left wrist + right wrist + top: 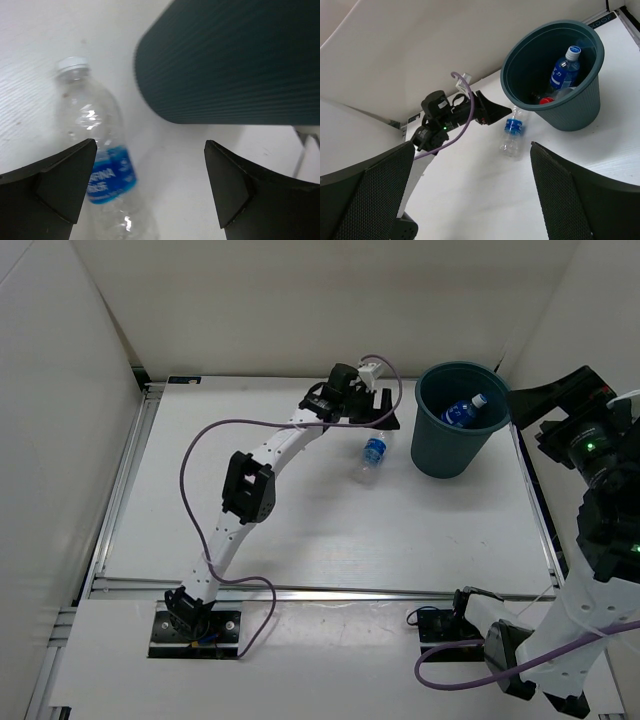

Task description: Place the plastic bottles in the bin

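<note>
- Left gripper (150, 145): the black, matte, wedge-shaped fingers (60, 185) are spread wide and hold nothing.
- A bottle (102, 150) lies on its side on the table (30, 100). It runs behind the finger on the left of the wrist view, with its cap (73, 64) pointing away from the gripper. Whether that finger touches it I cannot tell.
- The bin (235, 60) stands just beside the bottle. Its wall fills the upper right of that view, close ahead of the other finger.
- Right gripper (472, 147): its fingers (365, 200) are also wide and empty. It is held high over the table, well apart from the bottle and bin. The inner faces of the fingers have a fine mesh texture.
- Inside the bin, a blue-labelled bottle (565, 70) leans against the wall with its pale cap up. A red cap (546, 100) shows lower down among clear plastic.
- A purple cable (184, 472) loops out beside the left arm (270, 455), clear of the bottle.
- The bottle on the table is thin clear plastic with a blue label band and a white ribbed cap.
- The bin is dark teal, round and tapers to its base, with fine vertical ribs on its wall.
- The table is white and faintly grained. A metal rail (118, 490) runs along its edge, and plain white walls stand behind.
</note>
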You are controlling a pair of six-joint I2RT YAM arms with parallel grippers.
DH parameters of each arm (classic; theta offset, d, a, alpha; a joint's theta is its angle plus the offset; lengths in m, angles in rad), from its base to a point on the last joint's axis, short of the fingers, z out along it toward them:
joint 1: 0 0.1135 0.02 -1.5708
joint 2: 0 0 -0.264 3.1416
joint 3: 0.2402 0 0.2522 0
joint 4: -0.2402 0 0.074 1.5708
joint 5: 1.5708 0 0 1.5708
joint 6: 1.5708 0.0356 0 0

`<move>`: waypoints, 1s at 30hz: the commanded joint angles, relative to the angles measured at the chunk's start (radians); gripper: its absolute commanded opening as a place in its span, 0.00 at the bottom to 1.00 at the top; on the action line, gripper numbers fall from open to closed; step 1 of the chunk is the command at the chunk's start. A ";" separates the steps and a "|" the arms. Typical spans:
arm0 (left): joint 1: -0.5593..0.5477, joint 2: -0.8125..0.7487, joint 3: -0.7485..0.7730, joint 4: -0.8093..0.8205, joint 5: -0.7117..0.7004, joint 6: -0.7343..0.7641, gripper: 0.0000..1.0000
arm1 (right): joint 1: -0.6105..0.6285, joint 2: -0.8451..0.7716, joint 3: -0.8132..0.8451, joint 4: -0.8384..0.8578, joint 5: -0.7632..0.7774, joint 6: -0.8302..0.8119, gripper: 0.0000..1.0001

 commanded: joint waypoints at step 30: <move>-0.010 -0.217 -0.552 -0.098 -0.256 0.040 0.38 | -0.004 -0.019 0.067 -0.081 -0.124 -0.065 0.99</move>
